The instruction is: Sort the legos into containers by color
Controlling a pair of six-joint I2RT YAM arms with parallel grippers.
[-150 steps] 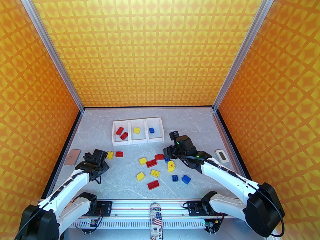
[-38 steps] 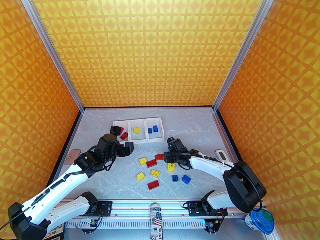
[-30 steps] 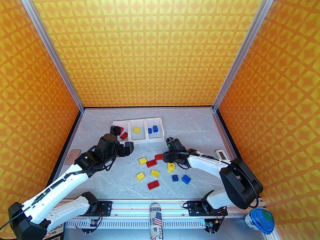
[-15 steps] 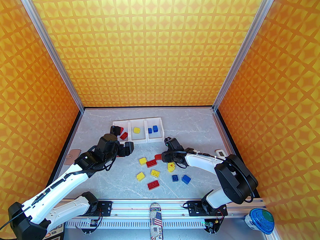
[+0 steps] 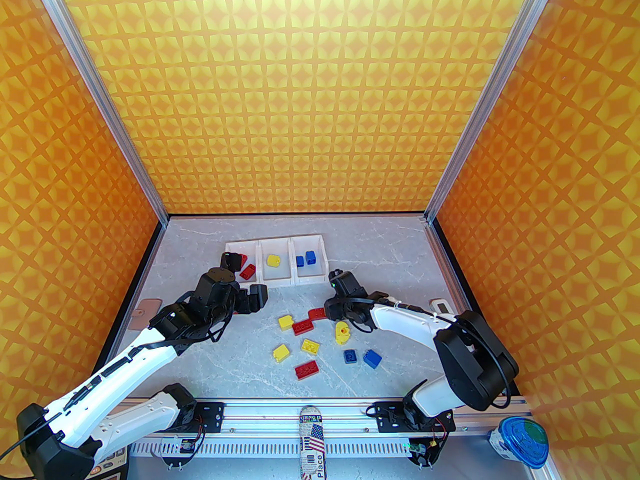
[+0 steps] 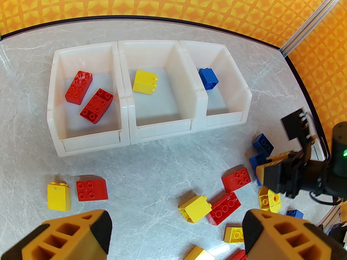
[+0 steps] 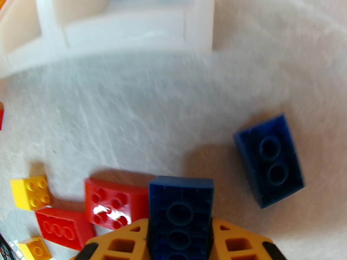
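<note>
The containers (image 5: 291,282) are three joined white bins (image 6: 160,130) at the back. The left one holds two red legos (image 6: 96,106), the middle one a yellow lego (image 6: 145,80), the right one blue legos (image 5: 305,259). My right gripper (image 7: 180,240) is shut on a blue brick (image 7: 180,207), low over the table just right of a red arch brick (image 5: 316,313). Another blue brick (image 7: 268,160) lies beside it. My left gripper (image 6: 176,237) hangs open with nothing between its fingers, near the red bin's front edge (image 5: 245,278). Several loose red, yellow and blue legos (image 5: 310,346) lie mid-table.
A tan tag (image 5: 142,313) lies at the left edge and a white device (image 5: 440,307) at the right edge. A blue-lidded cup (image 5: 520,440) stands off the table's near right corner. A yellow brick (image 6: 58,196) and a red brick (image 6: 91,190) lie under my left arm.
My right gripper has closed on the blue brick and shifted slightly toward the bins. The left arm, which had moved up to the red bin earlier, has stayed still over the last second.
</note>
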